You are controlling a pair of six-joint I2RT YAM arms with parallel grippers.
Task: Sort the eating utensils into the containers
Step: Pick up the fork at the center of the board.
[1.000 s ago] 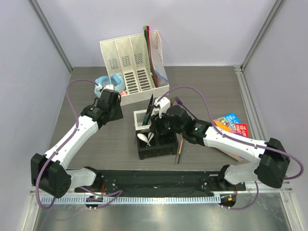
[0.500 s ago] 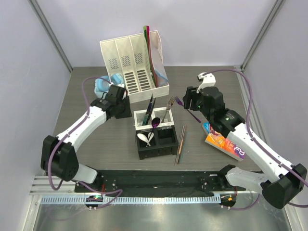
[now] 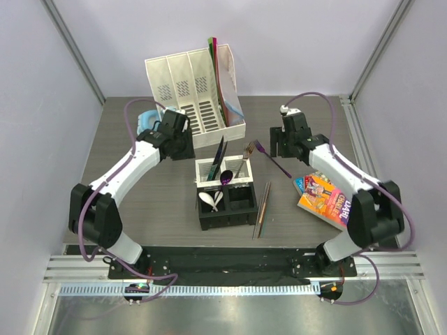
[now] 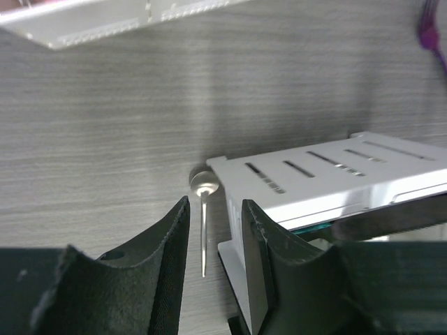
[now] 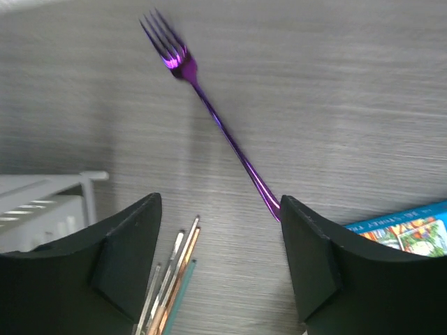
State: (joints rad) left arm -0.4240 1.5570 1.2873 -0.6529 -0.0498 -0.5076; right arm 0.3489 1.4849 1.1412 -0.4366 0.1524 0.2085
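The containers are a four-cell caddy (image 3: 241,207) at mid-table, with two white cells behind and two black cells in front. White soup spoons (image 3: 211,200), a purple spoon (image 3: 226,178), a metal fork (image 3: 244,155) and black pieces (image 3: 218,153) stand in it. My left gripper (image 3: 183,150) is open by the caddy's back-left corner. A small metal spoon (image 4: 204,209) lies on the table between its fingers (image 4: 174,237), beside the caddy's white wall (image 4: 328,181). My right gripper (image 5: 220,202) is open and empty above the purple fork (image 5: 216,125), which lies flat. Chopsticks (image 5: 171,286) lie near its left finger.
A tall white slotted file organiser (image 3: 192,94) stands at the back, with blue headphones (image 3: 148,122) to its left. A colourful book (image 3: 323,199) lies at the right, under the right arm. The chopsticks (image 3: 262,209) lie just right of the caddy.
My right arm has swung from over the caddy back and to the right, to above the purple fork, with its jaws wider. My left arm has moved right, toward the caddy's back-left corner.
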